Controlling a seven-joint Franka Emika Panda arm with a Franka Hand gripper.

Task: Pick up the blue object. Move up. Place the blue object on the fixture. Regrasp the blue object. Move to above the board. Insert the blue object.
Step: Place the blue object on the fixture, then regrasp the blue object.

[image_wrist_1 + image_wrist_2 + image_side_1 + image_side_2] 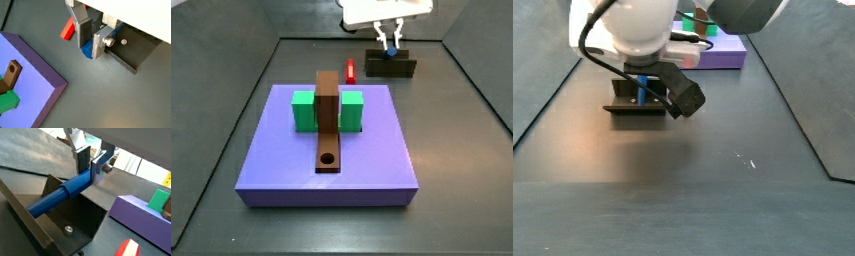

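Your tool (91, 164) sits over the dark olive-grey notched fixture (40, 235), its silver fingers (99, 44) clamped on the slim bright-blue cylindrical peg (61, 194) lying across the notch.

The tool (92, 164) is hanging directly over the small dark block-shaped fixture (392, 67), its fingers (99, 42) sitting on either side of the slim blue cylindrical peg (60, 193). The peg is lying tilted across the fixture's top. In a side view, the large flat lavender square board (331, 160) is lying in front of the fixture, carrying a long brown bar (329, 125) between two green blocks (303, 110). A small red peg (350, 70) is lying just left of the fixture, beyond the board's far edge.
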